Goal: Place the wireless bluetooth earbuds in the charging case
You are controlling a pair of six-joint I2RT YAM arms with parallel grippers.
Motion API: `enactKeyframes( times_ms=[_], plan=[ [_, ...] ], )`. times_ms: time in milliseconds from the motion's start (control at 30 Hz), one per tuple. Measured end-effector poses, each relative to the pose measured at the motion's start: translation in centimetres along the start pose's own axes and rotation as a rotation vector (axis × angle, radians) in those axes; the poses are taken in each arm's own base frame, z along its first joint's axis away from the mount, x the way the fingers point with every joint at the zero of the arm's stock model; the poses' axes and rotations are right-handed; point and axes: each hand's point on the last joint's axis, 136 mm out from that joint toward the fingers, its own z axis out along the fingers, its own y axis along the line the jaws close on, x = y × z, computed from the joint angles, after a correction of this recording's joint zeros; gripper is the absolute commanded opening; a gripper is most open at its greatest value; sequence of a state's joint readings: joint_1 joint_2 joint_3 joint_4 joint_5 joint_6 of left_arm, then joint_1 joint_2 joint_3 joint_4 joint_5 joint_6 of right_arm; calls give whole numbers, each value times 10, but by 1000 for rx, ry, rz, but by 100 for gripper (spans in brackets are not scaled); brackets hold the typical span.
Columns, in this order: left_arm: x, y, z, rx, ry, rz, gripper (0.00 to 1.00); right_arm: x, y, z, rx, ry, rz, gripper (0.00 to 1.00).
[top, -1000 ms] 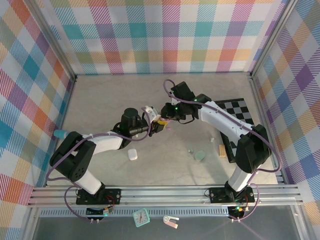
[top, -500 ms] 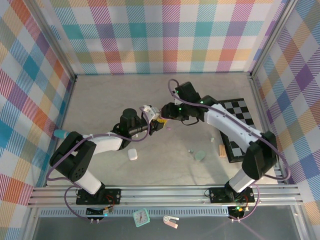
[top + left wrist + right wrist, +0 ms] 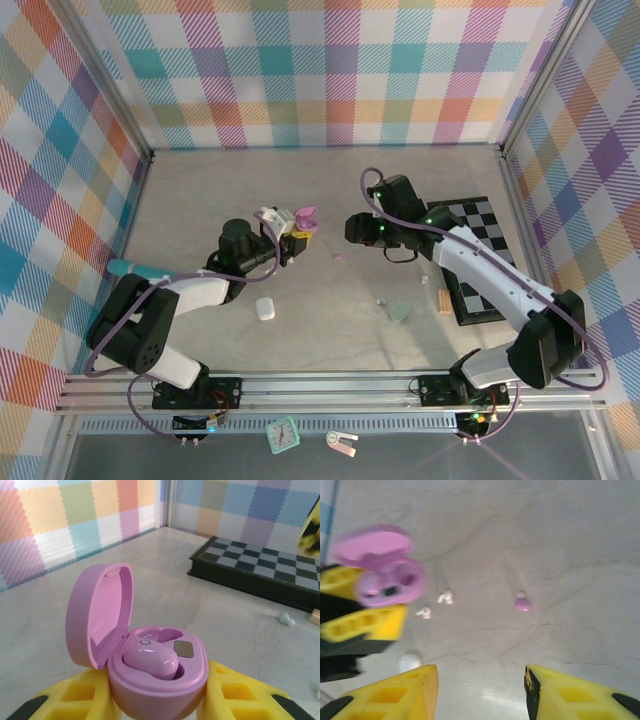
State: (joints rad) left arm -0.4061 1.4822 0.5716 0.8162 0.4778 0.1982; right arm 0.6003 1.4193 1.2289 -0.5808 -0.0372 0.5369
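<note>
The right claw (image 3: 480, 692) has drawn back from the pink charging case (image 3: 100, 615), jaws wide and empty. The left claw (image 3: 160, 700) grips the open case. One pink earbud (image 3: 149, 660) sits inside it. Seemingly a second earbud (image 3: 522, 602) lies on the tabletop (image 3: 200, 200) near the case.

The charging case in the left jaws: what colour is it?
Pink; the charging case shows best in the left wrist view.

bright even light, soft shadows (right wrist view blurred)
</note>
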Motion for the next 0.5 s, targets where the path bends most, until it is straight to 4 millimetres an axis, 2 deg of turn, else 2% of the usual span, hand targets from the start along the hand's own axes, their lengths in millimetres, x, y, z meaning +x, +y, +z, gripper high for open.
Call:
enactKeyframes(
  times_ms=[167, 300, 500],
  plan=[
    [-17, 19, -15, -68, -43, 13, 31, 11, -25, 40, 102, 121, -104, 49],
    [-10, 42, -27, -141, -44, -28, 31, 19, -33, 71, 152, 217, -207, 49],
    [-8, 70, -42, -231, -61, -69, 31, 30, -36, 103, 173, 312, -277, 48]
  ],
)
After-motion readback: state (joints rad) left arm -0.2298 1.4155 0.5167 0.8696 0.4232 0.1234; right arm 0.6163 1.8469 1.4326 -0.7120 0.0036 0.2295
